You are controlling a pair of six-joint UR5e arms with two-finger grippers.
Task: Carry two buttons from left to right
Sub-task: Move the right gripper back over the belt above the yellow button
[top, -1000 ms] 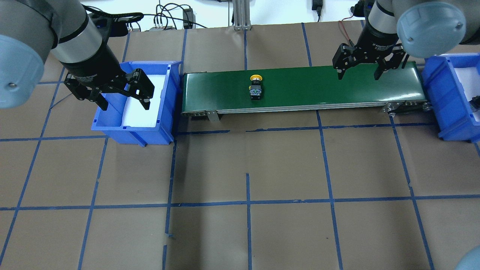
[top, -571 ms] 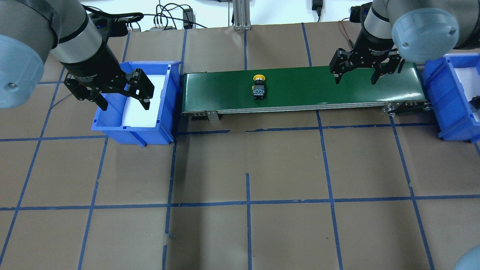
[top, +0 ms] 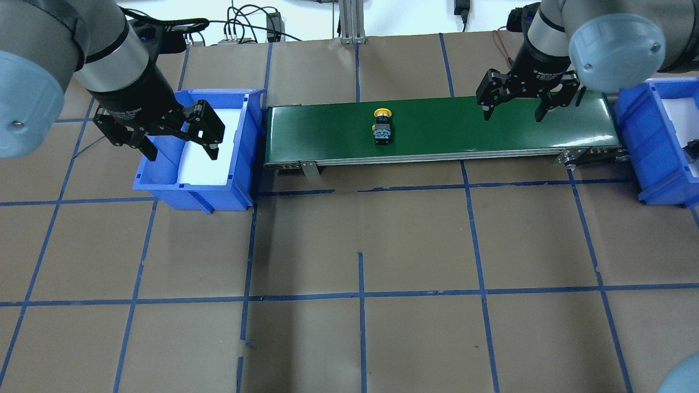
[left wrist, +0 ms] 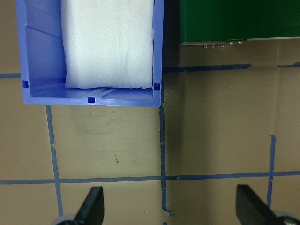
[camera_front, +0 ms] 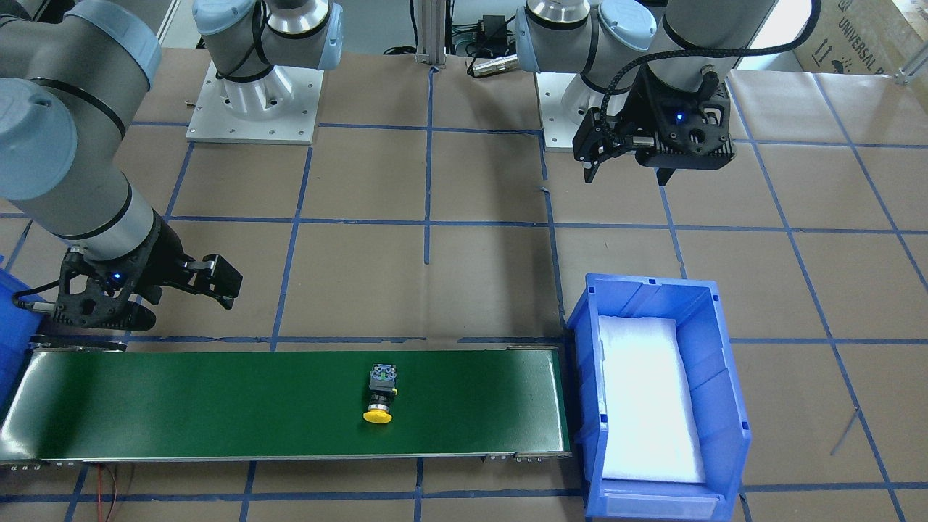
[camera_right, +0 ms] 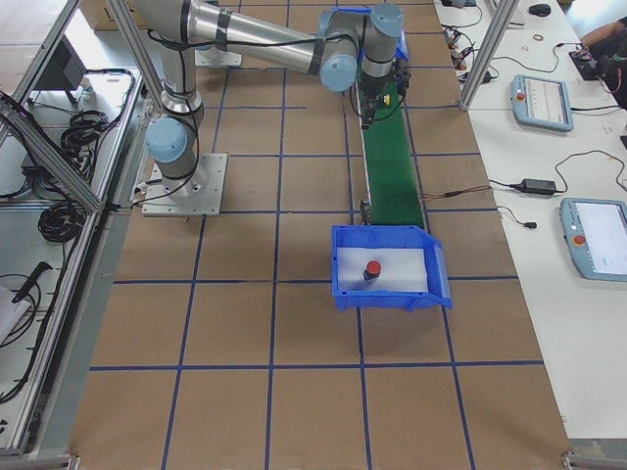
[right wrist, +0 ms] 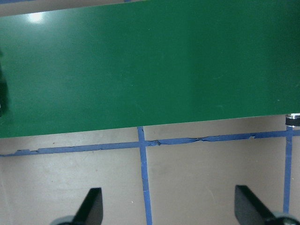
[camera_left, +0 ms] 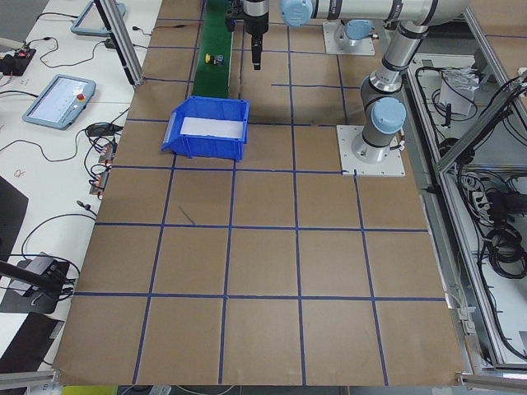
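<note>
The yellow-capped button (top: 382,126) lies on its side near the middle of the green conveyor belt (top: 464,128), cap toward the far edge; it also shows in the front view (camera_front: 379,396). The red-capped button (camera_right: 372,270) stands in the right blue bin (camera_right: 340,264). My right gripper (top: 511,116) is open and empty above the table just on the near side of the belt's right part, well to the right of the yellow button. My left gripper (top: 182,154) is open and empty above the table on the near side of the left blue bin (top: 248,147). Both wrist views show spread fingers with nothing between them.
The left bin holds only white foam padding (camera_front: 645,399). The right bin (top: 636,136) sits at the belt's right end. The brown table surface carries a grid of blue tape (top: 360,295). Cables and an aluminium post (top: 349,22) stand behind the belt.
The yellow button has moved a little to the right along the belt. My right gripper has shifted slightly left and toward the far edge. The left arm has not moved.
</note>
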